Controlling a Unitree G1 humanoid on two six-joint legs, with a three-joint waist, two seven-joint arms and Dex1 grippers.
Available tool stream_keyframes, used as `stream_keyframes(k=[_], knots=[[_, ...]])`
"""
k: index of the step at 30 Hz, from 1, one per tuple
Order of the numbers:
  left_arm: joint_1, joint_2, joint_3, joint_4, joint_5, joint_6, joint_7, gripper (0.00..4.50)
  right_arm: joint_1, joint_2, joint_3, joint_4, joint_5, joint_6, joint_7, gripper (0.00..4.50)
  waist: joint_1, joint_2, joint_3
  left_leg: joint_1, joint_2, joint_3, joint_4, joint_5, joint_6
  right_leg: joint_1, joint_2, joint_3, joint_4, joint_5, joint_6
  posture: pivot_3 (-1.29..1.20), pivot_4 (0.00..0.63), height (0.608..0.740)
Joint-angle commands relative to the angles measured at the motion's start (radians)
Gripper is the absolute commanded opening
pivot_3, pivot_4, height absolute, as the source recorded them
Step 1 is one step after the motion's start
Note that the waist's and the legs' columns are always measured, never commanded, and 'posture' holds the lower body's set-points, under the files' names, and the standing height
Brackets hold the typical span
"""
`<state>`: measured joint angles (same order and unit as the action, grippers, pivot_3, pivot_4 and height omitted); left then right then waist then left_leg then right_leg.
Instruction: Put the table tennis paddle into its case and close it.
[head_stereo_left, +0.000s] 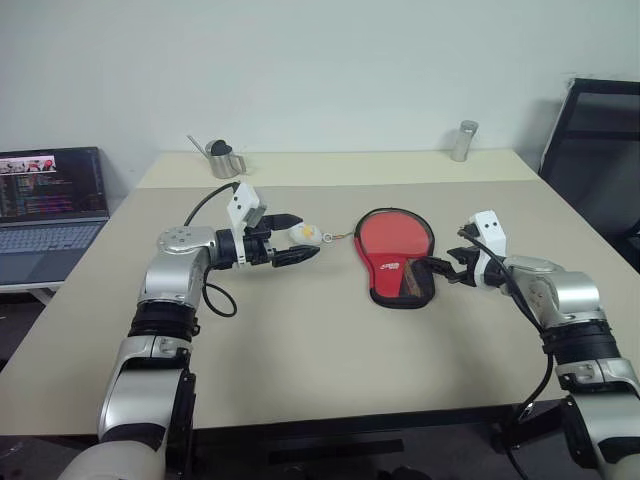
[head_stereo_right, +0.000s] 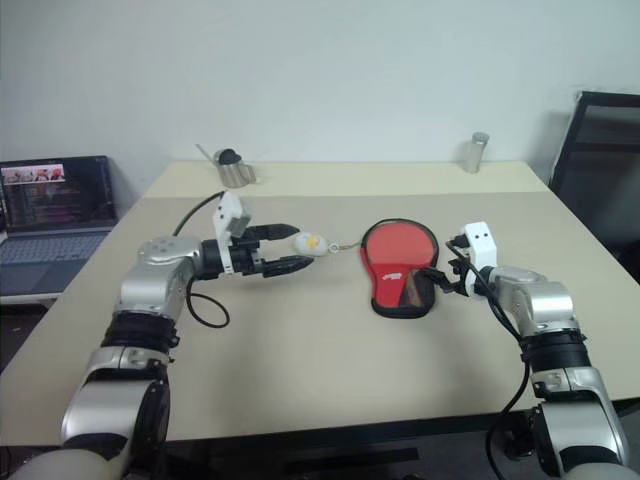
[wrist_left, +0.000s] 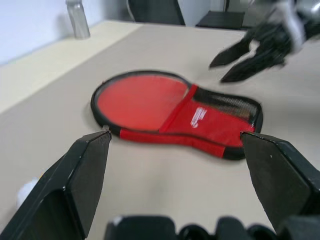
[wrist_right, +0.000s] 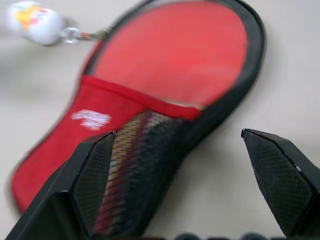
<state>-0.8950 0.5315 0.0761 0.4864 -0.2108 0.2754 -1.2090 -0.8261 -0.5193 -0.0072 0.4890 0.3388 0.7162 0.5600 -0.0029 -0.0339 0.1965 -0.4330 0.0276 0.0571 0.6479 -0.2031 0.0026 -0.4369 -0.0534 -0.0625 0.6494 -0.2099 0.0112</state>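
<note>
The red-and-black case (head_stereo_left: 385, 270) lies flat at mid-table, round end away from me. The table tennis paddle is inside it: its striped pale handle (wrist_right: 131, 134) shows through the black mesh pocket. I cannot tell whether the round red area (head_stereo_left: 397, 233) is the rubber face or cover fabric. A white charm (head_stereo_left: 303, 234) on a short chain trails from the case's zip edge on its left. My left gripper (head_stereo_left: 308, 236) hovers open at the charm without clasping it. My right gripper (head_stereo_left: 443, 270) is open beside the mesh end on the right, holding nothing.
A metal cup (head_stereo_left: 225, 157) stands at the table's back left and a metal cylinder (head_stereo_left: 464, 140) at the back right. An open laptop (head_stereo_left: 50, 205) sits on a lower surface to the left. A black chair (head_stereo_left: 600, 140) stands at the right.
</note>
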Motion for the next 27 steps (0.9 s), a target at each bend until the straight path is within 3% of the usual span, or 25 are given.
stream_keyframes(k=[1,11,22,25,27], knots=[[0.007,0.020,0.010,-0.100,-0.037,0.041,0.028,4.50,-0.064,0.026,-0.012,0.101,-0.041,-0.086,-0.003,4.45,-0.001,0.000,0.000,0.000,0.000,0.000,0.000,0.000,0.000,0.000,0.000,0.000,0.000,0.000,0.000,0.00,0.150,0.740],[0.015,0.020,-0.011,-0.145,-0.047,0.063,0.063,4.50,-0.166,0.113,-0.011,0.378,-0.127,-0.245,0.029,4.45,-0.006,0.000,0.000,0.000,0.000,0.000,0.000,0.000,0.000,0.000,0.000,0.001,0.000,0.000,0.000,0.00,0.150,0.740],[0.008,0.018,-0.033,-0.138,-0.048,0.053,0.069,4.50,-0.242,0.163,-0.036,0.560,-0.155,-0.255,0.040,4.45,-0.026,0.000,0.000,0.001,0.000,0.000,0.000,0.000,0.000,0.000,0.000,0.002,0.002,0.000,0.000,0.00,0.150,0.740],[0.011,0.022,-0.034,-0.142,-0.046,0.051,0.068,4.50,-0.244,0.170,-0.044,0.586,-0.160,-0.246,0.044,3.89,-0.027,0.000,0.000,0.002,0.001,0.000,0.000,0.000,0.000,0.000,0.000,0.002,0.002,0.000,0.000,0.00,0.150,0.740],[0.016,0.027,-0.033,-0.147,-0.046,0.052,0.067,4.50,-0.242,0.177,-0.050,0.595,-0.165,-0.246,0.046,3.22,-0.027,0.000,0.000,0.002,0.001,0.000,0.000,0.000,0.000,0.000,0.000,0.002,0.002,0.000,0.000,0.00,0.150,0.740]])
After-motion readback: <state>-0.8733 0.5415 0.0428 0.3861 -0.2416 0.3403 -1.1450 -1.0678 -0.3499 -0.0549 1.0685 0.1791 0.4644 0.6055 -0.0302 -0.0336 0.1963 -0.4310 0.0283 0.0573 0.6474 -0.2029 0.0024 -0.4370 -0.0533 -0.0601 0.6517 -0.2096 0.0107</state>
